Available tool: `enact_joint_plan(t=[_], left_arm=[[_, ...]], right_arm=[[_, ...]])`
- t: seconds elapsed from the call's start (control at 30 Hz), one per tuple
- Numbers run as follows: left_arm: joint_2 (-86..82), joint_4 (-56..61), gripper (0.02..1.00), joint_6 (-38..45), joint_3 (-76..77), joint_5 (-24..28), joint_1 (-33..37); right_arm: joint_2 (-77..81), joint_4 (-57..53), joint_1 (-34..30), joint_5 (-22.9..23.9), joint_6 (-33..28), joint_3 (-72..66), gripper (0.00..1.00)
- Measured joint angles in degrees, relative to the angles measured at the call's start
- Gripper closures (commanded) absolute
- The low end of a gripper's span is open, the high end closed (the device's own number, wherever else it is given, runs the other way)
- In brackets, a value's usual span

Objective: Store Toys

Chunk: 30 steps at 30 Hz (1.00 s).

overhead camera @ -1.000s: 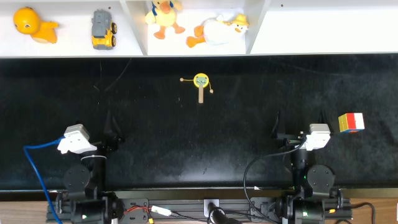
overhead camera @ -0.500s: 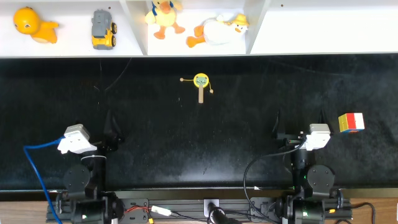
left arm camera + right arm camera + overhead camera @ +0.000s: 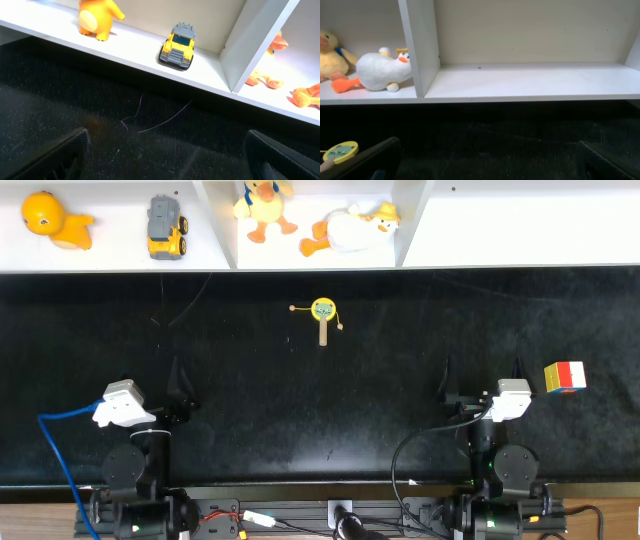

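A small yellow rattle drum (image 3: pixel 323 314) with a wooden handle lies on the black table just below the shelf's middle; its yellow head (image 3: pixel 340 150) also shows in the right wrist view. A red, white and yellow cube (image 3: pixel 565 377) sits at the table's right. My left gripper (image 3: pixel 142 383) (image 3: pixel 166 135) hangs above the table near the front left, open and holding nothing. My right gripper (image 3: pixel 481 380) (image 3: pixel 487 145) hangs near the front right, left of the cube, also open with nothing between its fingers.
A white shelf (image 3: pixel 520 255) runs along the back. It holds an orange duck (image 3: pixel 56 220), a yellow truck (image 3: pixel 165 227), a yellow plush duck (image 3: pixel 264 206) and a white plush duck (image 3: pixel 350 229). Its right compartment (image 3: pixel 530 80) is bare.
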Motion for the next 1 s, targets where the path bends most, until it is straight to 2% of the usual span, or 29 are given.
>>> enact_joint_plan(t=[0.17,0.27,0.33,0.53,0.73,0.83,1.0], left_arm=[[0.0,0.0,0.02,0.0,0.0,0.0,0.0],[0.0,0.0,0.02,0.0,0.0,0.0,0.0],[0.0,0.0,0.02,0.0,0.0,0.0,0.0],[0.0,0.0,0.02,0.0,0.0,0.0,0.0],[0.0,0.0,0.02,0.0,0.0,0.0,0.0],[0.0,0.0,0.02,0.0,0.0,0.0,0.0],[0.0,0.0,0.02,0.0,0.0,0.0,0.0]], right_arm=[[0.0,0.0,0.0,-0.1,0.2,0.0,0.007],[0.0,0.1,0.0,-0.6,3.4,0.0,0.005],[0.0,0.2,0.0,-1.4,7.9,0.0,0.005],[0.0,0.8,0.0,-7.2,27.8,0.0,0.005],[0.0,1.3,0.0,-12.1,41.4,0.0,0.005],[0.0,1.3,0.0,-15.9,43.9,0.0,0.003],[1.6,1.2,0.0,-22.9,42.8,0.0,0.001]])
